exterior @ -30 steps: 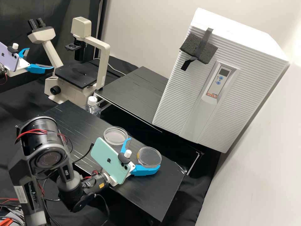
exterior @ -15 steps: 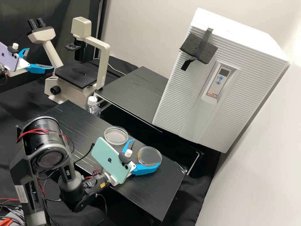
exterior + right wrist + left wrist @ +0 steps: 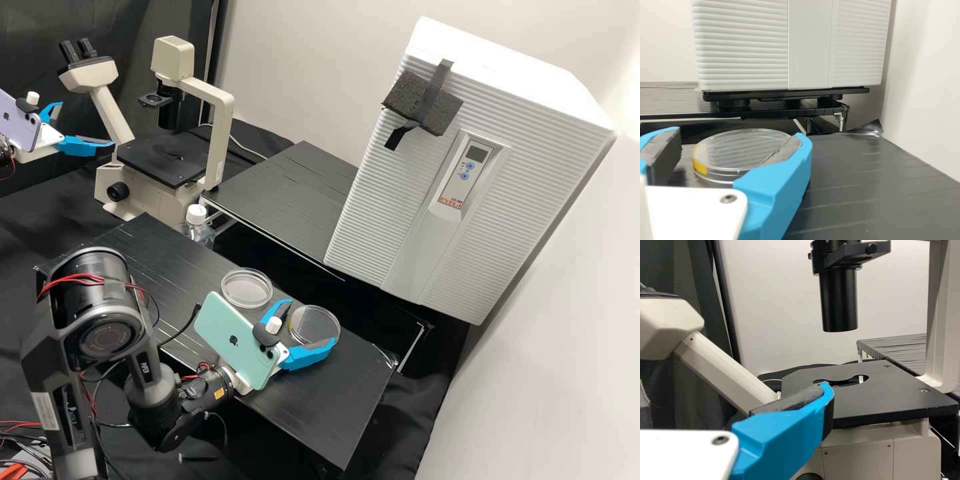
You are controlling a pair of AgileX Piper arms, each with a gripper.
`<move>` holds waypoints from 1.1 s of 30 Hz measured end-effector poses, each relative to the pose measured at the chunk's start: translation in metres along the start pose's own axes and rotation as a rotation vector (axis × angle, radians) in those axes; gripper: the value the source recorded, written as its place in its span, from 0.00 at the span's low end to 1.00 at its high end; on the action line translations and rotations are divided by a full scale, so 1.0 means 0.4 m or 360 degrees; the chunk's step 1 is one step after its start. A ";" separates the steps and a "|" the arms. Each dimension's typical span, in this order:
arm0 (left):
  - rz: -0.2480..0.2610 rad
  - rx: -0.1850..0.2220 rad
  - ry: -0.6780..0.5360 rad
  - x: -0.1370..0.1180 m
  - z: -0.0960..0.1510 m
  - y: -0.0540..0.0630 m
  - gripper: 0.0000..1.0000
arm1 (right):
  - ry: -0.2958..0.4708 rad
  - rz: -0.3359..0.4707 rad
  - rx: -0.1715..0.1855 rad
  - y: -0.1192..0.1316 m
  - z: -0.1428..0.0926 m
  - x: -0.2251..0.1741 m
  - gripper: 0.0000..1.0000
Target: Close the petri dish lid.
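Beyond right gripper (image 3: pixel 311 321): white ribbed cabinet (image 3: pixel 547 167). Beyond left gripper (image 3: pixel 87 123): cream microscope (image 3: pixel 223 133). Left jaws: held apart. Right jaws: spread around clear petri dish (image 3: pixel 315 325), flat on black bench top (image 3: pixel 320 407). Outside right jaws, near one finger: second clear dish (image 3: pixel 224 293). Well beyond right jaws: red-printed label (image 3: pixel 451 201) on cabinet. Between right jaws: yellow mark (image 3: pixel 699 167) on dish edge.

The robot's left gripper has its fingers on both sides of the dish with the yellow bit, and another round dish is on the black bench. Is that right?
Not quite: it's the right gripper with its fingers on both sides of that dish, as the right wrist view shows. The rest is right.
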 end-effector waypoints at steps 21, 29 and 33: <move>0.0000 0.0000 0.0000 0.000 0.000 0.000 1.00 | 0.0016 -0.0010 0.0027 0.006 0.003 -0.002 0.00; 0.0000 0.0000 0.0000 0.000 0.000 0.000 1.00 | 0.0024 0.0127 0.0120 0.052 -0.005 -0.048 0.00; 0.0000 0.0000 0.0000 0.000 0.000 0.000 1.00 | 0.0040 0.0203 0.0170 0.076 -0.026 -0.069 0.00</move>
